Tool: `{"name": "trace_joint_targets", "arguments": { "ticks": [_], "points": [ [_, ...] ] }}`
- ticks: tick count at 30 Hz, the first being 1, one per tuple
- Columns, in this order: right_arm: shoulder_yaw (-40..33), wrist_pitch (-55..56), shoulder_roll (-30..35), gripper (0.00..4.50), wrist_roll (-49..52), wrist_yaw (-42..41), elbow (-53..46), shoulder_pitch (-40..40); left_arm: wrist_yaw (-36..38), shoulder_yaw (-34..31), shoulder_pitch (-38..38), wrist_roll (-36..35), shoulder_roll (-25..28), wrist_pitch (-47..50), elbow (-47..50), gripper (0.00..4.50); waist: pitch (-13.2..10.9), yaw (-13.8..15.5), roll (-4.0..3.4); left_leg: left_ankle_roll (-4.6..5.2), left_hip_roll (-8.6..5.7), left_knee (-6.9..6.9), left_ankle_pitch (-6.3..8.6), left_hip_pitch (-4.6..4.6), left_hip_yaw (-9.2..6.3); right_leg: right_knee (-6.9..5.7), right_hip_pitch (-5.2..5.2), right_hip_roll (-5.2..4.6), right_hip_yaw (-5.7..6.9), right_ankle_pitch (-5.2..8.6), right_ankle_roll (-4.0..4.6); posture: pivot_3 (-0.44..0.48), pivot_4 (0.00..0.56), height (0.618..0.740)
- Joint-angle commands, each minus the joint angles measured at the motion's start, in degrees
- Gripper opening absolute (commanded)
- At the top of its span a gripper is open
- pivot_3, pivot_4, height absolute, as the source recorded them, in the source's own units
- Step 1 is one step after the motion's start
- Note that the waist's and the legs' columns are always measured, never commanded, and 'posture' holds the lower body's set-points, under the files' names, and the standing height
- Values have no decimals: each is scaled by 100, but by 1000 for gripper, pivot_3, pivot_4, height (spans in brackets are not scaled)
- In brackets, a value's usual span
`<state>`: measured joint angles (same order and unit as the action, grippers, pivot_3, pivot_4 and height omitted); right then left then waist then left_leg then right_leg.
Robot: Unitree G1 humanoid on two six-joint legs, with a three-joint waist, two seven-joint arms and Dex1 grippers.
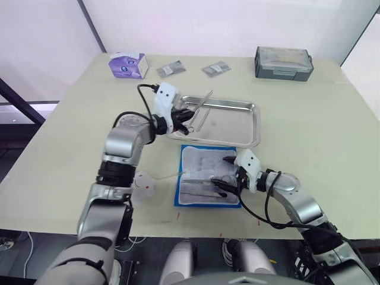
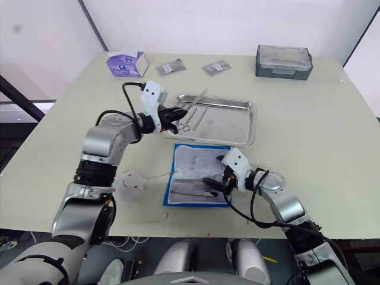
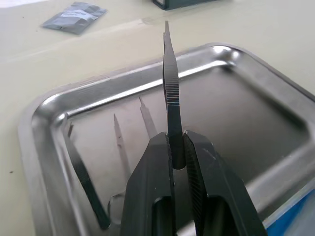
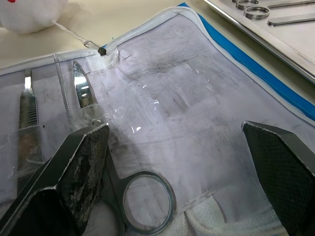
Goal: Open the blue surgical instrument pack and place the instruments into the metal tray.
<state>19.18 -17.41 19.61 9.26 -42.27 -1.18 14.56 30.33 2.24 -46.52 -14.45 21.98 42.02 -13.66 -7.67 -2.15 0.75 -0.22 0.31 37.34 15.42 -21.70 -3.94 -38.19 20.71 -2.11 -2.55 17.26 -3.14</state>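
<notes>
Tweezers (image 3: 171,93) are clamped in your left gripper (image 3: 178,147), held tilted over the near-left corner of the metal tray (image 1: 252,127), where scissors (image 1: 191,123) and other instruments already lie. Your right gripper (image 4: 177,142) hangs with fingers spread wide over the blue surgical instrument pack (image 1: 209,178), which lies open just in front of the tray. You still have scissors (image 4: 142,196) and one slim tool (image 4: 81,91) in its clear pockets.

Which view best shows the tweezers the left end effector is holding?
The left wrist view: the tweezers stand close up, clamped between the left end effector's fingers over the metal tray. Both eye views show them small, slanting above the tray.
</notes>
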Motion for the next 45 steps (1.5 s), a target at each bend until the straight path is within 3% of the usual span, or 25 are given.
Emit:
{"name": "trace_joint_targets", "arguments": {
  "ticks": [1, 5, 17, 26, 28, 30, 34, 40, 45],
  "points": [
    [132, -344, 194, 4500, -346, 70, 805, -281, -559, -120, -204, 213, -216, -3, -121, 28, 0, -3, 0, 0, 0, 0, 0, 0, 0, 0, 0, 0, 0, 0, 0, 0, 150, 738],
    [131, -340, 183, 4500, -348, 89, 808, -285, -1504, -214, -354, 501, -644, 397, -532, 28, 0, 0, 0, -1, -1, 0, 0, 0, 0, 0, 0, -1, -1, 0, 0, 0, 150, 738],
    [112, -364, 203, 4500, -339, 105, 744, -348, -1619, -139, -447, 539, -1398, 343, -970, 28, -1, 1, 1, -4, -2, 0, -2, -1, -1, 0, 0, -3, 1, -1, 0, 0, 150, 738],
    [102, -377, 213, 4500, -338, 112, 724, -361, -1720, -250, -374, 569, -1550, 482, -1022, 28, -1, 2, 1, -5, -2, 0, -2, -1, -1, 0, 0, -3, 1, 0, -1, 0, 150, 738],
    [102, -383, 213, 4500, -336, 111, 722, -360, -1732, -249, -365, 597, -1518, 509, -1009, 907, -1, 2, 1, -5, -3, 0, -2, -1, -1, 0, 0, -4, 1, 0, -1, 0, 150, 738],
    [100, -383, 212, 4500, -336, 112, 724, -359, -1767, -242, -357, 648, -1488, 460, -1019, 1453, -1, 2, 2, -6, -2, 0, -3, -1, -1, 0, 0, -3, 1, 0, -1, 0, 150, 738],
    [99, -374, 206, 4500, -337, 116, 733, -358, -1809, -262, -364, 670, -1487, 455, -1046, 3451, -1, 3, 1, -6, -2, -1, -3, -1, -1, 0, 0, -4, 1, 0, -1, 0, 150, 738],
    [104, -365, 198, 4500, -339, 118, 743, -358, -1709, -315, -382, 558, -1476, 393, -835, 3451, -1, 3, 1, -7, -2, 0, -3, -1, -1, 0, 0, -4, 1, 0, -1, 0, 150, 738],
    [104, -367, 182, 4500, -339, 129, 755, -342, -831, -287, -235, 238, -1243, -113, -306, 3451, -1, -1, 1, -9, -2, -1, -4, -1, -1, 1, 0, -4, 1, 0, 0, 0, 150, 738]
  ]
}}
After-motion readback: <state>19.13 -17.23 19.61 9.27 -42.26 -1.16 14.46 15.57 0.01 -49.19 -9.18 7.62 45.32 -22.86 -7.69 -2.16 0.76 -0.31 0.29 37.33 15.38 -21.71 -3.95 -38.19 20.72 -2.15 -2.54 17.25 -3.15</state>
